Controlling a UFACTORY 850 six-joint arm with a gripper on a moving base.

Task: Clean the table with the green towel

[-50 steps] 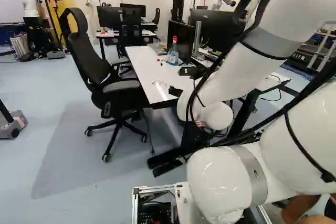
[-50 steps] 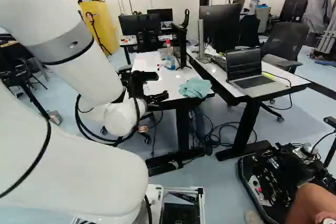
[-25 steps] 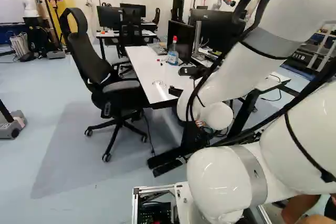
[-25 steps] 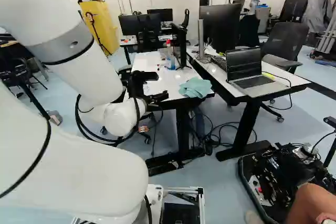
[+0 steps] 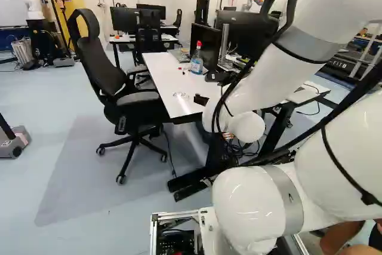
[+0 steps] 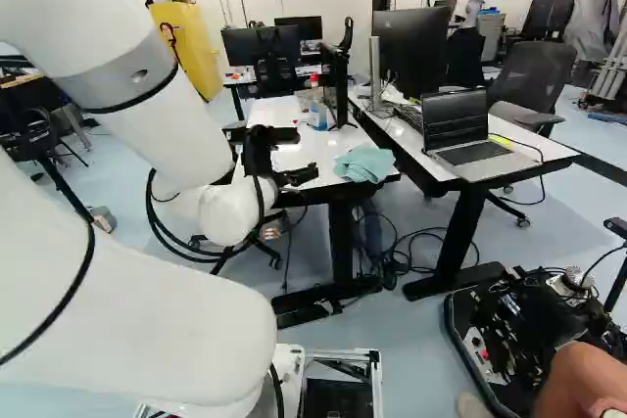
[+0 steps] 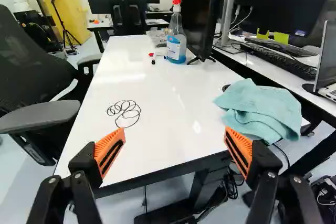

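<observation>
White table [image 7: 168,98] carries one spray bottle [image 7: 176,43]. At its near corner lies the green towel [image 7: 260,109] (it is quite crumpled), and the gripper [image 6: 306,154] is released, its two fingers standing wide apart.

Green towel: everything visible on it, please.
The towel is pale blue-green, soft-looking cloth, bunched into a loose, low heap with overlapping folds. It lies on the white table at the near corner beside the laptop desk, its lower folds appearing to lap over the near edge. The open gripper isn't touching it. Underside hidden.
</observation>
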